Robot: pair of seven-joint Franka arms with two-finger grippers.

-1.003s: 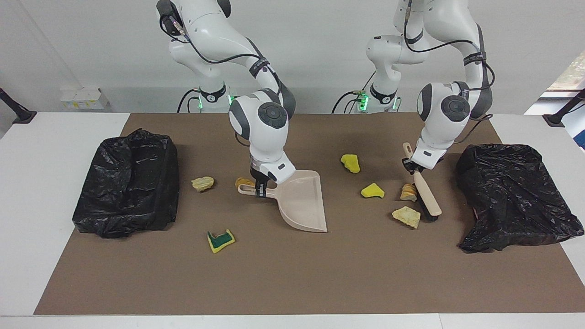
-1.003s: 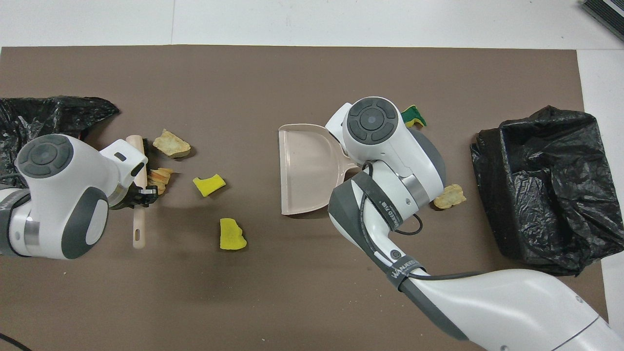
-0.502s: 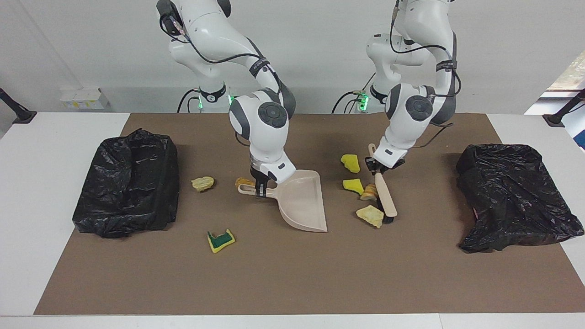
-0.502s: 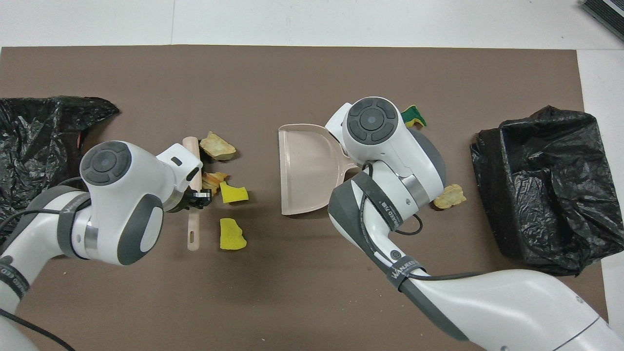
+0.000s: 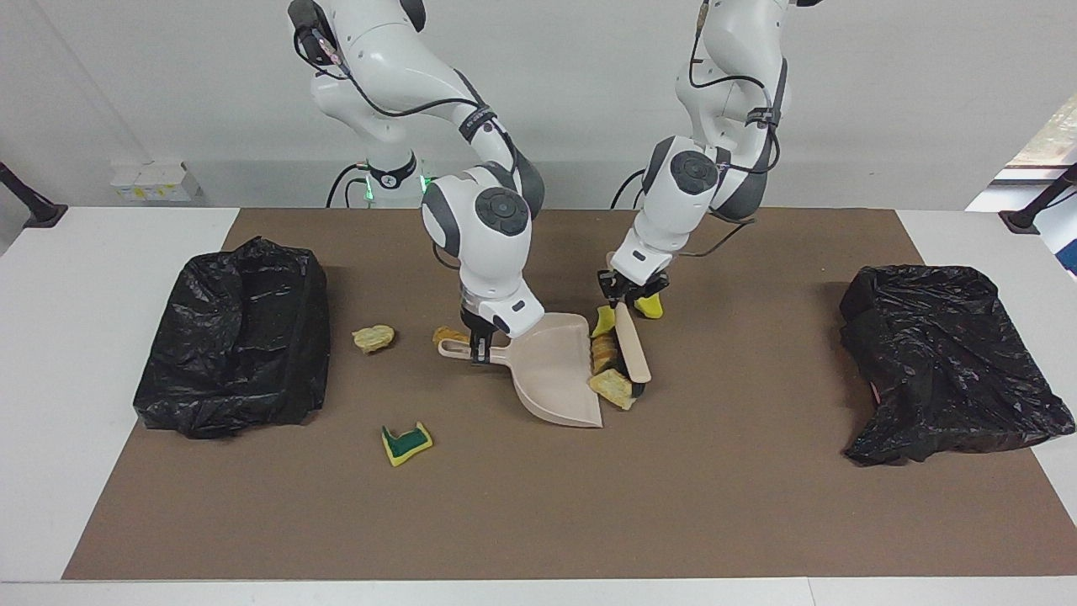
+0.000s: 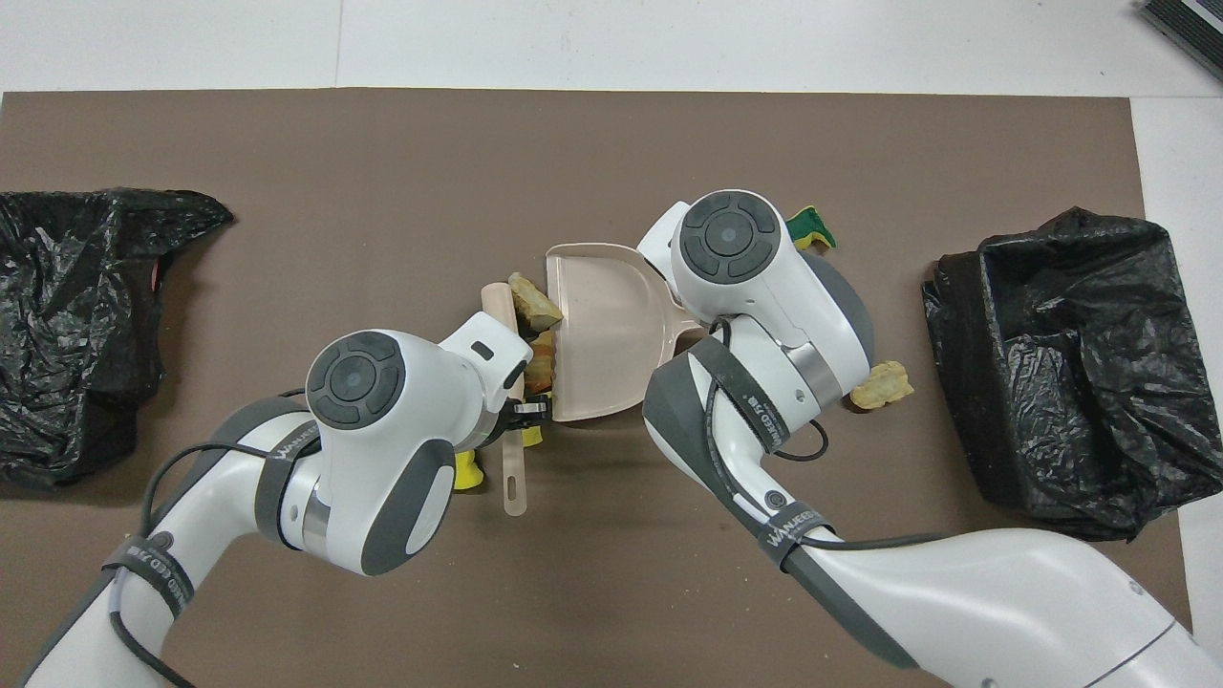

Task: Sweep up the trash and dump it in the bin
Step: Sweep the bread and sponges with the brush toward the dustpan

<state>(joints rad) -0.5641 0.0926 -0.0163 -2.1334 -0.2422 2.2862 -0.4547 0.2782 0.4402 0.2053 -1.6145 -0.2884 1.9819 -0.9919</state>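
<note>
A: On the table (image 5: pixel 34 353) lay a brown mat (image 5: pixel 505 505), with a black bin (image 5: pixel 240 337) at the right arm's end and a second bin (image 5: pixel 942 362) at the left arm's end. What stood between them?

B: Near the middle, the dustpan (image 5: pixel 555 374) lay flat, its open lip facing the left arm's end. The right tool (image 5: pixel 480 349) was shut on the pan's handle. The left tool (image 5: pixel 615 296) was shut on the brush (image 5: pixel 632 353), bristles down on the mat just beside that lip.

A: And the trash?

B: Three pieces were pinched between brush and lip: a tan lump (image 6: pixel 532 298), an orange-brown one (image 6: pixel 541 361) and a yellow chunk (image 5: pixel 602 321). They touched the lip or sat at its edge; none looked fully inside. Another yellow chunk (image 5: pixel 649 305) lay under the left tool, nearer the robots than the brush head, outside its path.

A: What would the next move turn on?

B: The brush's long axis ran roughly parallel to the lip, with the pieces on the pan's side of it. So I judged a short push toward the right arm's end would carry them in.

A: The remainder?

B: A green-and-yellow scrap (image 5: pixel 406 443) lay farther from the robots than the handle. A tan lump (image 5: pixel 373 337) sat toward the right arm's bin, and an orange bit (image 5: pixel 448 336) just beside the handle. All three were on the pan's closed side, so the right arm was nearer to them.
</note>
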